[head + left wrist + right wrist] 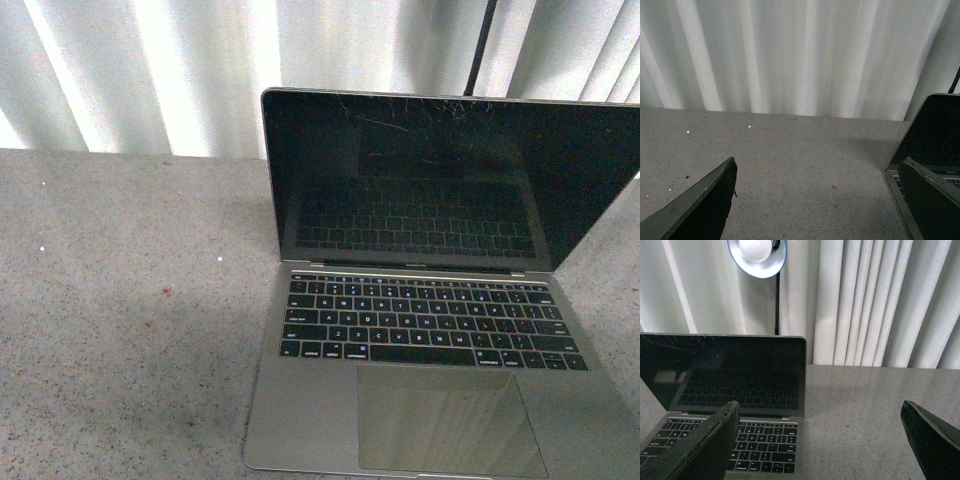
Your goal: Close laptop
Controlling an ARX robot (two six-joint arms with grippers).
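The silver-grey laptop [430, 330] stands open on the speckled grey table [120, 320], right of centre, its scratched black screen upright and facing me. No arm shows in the front view. In the left wrist view my left gripper [820, 172] is open and empty over bare table, with the laptop's left edge [932, 140] by one finger. In the right wrist view my right gripper [820, 412] is open and empty, level with the laptop's right side [740, 385]; one finger hangs over the keyboard, the other over bare table.
White pleated curtains [150, 70] hang behind the table's far edge. A lamp with a blue-rimmed shade [757, 255] on a thin dark pole stands behind the laptop. A small red speck [166, 292] lies on the table left of the laptop.
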